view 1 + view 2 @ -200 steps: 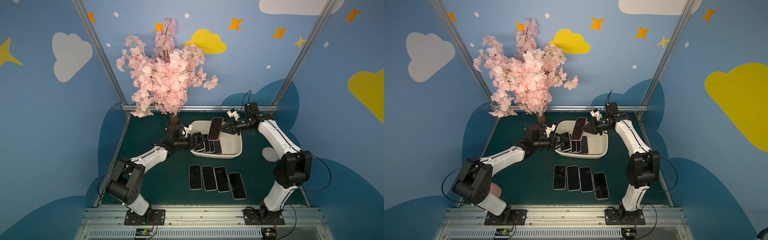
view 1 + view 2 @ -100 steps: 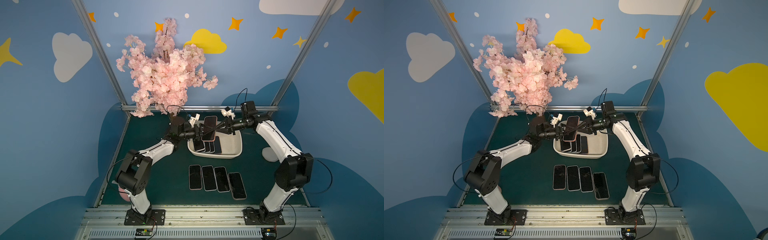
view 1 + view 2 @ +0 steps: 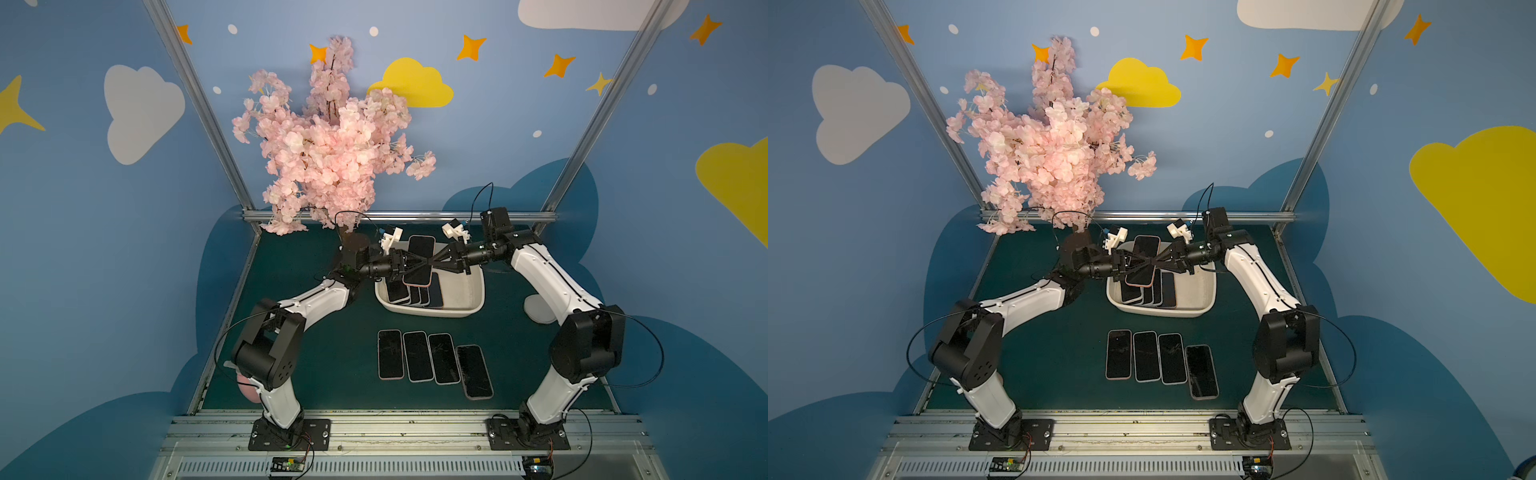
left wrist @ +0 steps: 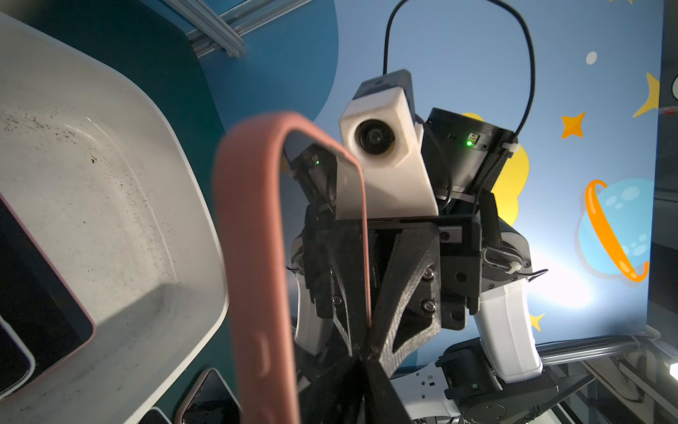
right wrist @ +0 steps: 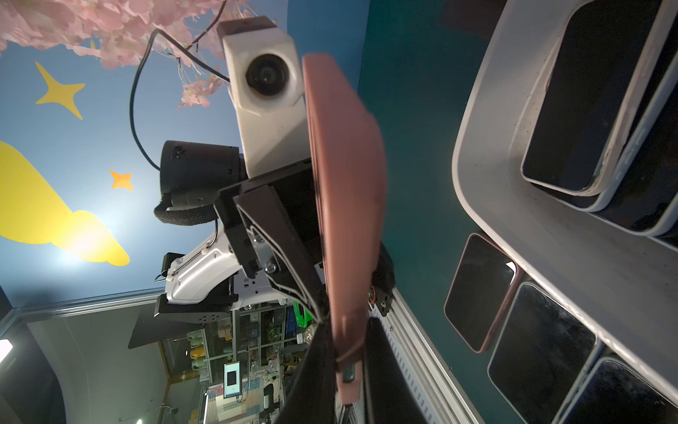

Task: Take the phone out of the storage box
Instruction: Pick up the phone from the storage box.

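Over on the left, the pink blossom tree (image 3: 332, 158) stands at the back corner of the green mat (image 3: 324, 357), and the left arm reaches past its trunk toward the middle. The left gripper (image 3: 417, 262) has its jaws pinched onto the left edge of the phone (image 3: 420, 248), the one in the pink case, screen up and a little tilted. That phone is off the floor of the storage box (image 3: 463, 291), held in the air above the box's left half, right over the stack of other phones (image 3: 409, 296) leaning there. In the right wrist view the pink case (image 5: 345, 176) hangs clear of the box rim (image 5: 477, 205). From the other side comes the right gripper (image 3: 429, 262), jaws squeezed together on the phone's right edge, so both grippers meet tip to tip across it. The right half of the box is bare and speckled. Nearer the robot's bases, 4 phones (image 3: 432, 360) lie flat on the mat: 3 in a neat row, the 4th just beside them on the right, set a bit closer in and slightly turned.
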### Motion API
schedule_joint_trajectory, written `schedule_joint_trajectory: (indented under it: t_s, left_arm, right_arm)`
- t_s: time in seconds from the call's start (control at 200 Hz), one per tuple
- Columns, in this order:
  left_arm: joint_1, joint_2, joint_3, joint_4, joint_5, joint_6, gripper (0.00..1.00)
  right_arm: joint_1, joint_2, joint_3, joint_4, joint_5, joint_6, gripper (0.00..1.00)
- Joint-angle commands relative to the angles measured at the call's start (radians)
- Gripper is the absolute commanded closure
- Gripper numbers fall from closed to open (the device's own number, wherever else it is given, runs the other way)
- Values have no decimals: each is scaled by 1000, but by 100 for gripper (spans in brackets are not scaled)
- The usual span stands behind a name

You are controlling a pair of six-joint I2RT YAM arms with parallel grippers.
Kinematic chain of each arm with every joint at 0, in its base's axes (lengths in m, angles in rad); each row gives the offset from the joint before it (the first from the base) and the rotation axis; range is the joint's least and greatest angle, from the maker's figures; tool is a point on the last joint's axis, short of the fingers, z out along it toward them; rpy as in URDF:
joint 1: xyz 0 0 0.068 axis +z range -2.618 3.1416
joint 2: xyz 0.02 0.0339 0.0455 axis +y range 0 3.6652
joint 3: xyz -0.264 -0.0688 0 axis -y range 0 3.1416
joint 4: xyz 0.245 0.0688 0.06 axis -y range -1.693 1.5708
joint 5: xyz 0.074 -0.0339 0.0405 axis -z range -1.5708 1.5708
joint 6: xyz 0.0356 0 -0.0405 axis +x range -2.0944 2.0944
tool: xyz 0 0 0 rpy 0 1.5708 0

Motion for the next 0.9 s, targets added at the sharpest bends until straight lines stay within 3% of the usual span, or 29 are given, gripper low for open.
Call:
schedule_joint_trajectory:
  t_s: [0.0,0.245,0.471,0.756,0.891]
  left_arm:
    - [-9,1,-2,21,28,7,71]
    - [-10,-1,-6,20,42,-21,74]
    - [-4,4,-5,21,57,-48,74]
    - [7,-3,-14,15,82,-69,92]
    - [18,-11,-32,4,88,-73,93]
  right_arm:
    - [-1,-60,-10,32,-43,-10,83]
    - [-12,-70,-30,32,-41,-10,63]
    - [-12,-73,-45,34,-35,-8,52]
    - [-25,-76,-74,41,-6,4,47]
    - [-33,-76,-78,42,7,11,46]
